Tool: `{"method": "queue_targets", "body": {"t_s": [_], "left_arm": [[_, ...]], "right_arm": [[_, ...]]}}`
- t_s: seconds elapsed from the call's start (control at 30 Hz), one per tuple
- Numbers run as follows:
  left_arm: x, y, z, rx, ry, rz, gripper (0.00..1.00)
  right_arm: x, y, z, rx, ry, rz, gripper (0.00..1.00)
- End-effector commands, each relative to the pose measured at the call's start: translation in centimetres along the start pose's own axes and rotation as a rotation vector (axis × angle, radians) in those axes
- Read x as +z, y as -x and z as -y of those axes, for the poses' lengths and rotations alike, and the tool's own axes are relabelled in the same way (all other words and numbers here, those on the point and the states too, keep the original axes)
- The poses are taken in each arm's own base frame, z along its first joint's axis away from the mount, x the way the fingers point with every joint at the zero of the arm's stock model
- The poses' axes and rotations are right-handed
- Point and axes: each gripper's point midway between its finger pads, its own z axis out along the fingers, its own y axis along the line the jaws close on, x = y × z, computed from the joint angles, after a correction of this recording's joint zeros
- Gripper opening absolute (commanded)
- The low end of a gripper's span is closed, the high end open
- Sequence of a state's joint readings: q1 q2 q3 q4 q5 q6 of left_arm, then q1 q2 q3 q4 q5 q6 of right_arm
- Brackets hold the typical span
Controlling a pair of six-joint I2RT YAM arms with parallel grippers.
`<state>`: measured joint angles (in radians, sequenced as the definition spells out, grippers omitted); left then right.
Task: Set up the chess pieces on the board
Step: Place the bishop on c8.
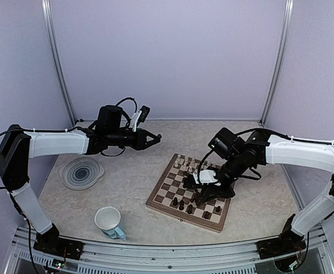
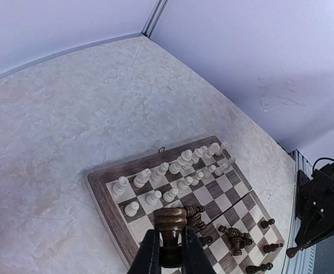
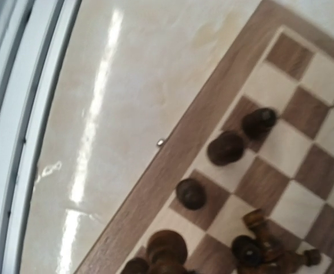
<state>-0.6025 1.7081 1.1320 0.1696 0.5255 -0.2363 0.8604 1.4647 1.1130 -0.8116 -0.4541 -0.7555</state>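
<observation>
Jaws of left arm (image 1: 58, 142) clamp one dark piece (image 2: 170, 224); right arm's (image 1: 304, 153) are clenched over one board (image 1: 155, 201).

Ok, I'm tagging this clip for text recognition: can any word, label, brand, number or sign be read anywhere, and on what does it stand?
None: no view shows readable text.
The board, the chess pieces, the white mug, the grey swirl plate, the left arm and the right arm show no lettering or numbers.
Any small labels on the arms are too small to tell.
</observation>
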Motion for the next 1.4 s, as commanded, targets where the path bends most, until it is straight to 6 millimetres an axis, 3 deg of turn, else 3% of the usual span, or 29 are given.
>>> {"method": "queue_targets", "body": {"t_s": [0.0, 0.43, 1.37], "left_arm": [[-0.9, 1.7, 0.9, 0.030, -0.003, 0.030, 0.07], [-1.1, 1.8, 1.5, 0.027, -0.007, 0.022, 0.07], [-0.3, 0.9, 2.8, 0.040, -0.025, -0.015, 0.07]], "right_arm": [[1.4, -1.9, -1.4, -0.032, 0.033, -0.113, 0.05], [4.2, -3.1, -2.7, -0.026, 0.089, -0.202, 0.06], [6.0, -3.3, -0.8, 0.004, 0.046, -0.232, 0.11]]}}
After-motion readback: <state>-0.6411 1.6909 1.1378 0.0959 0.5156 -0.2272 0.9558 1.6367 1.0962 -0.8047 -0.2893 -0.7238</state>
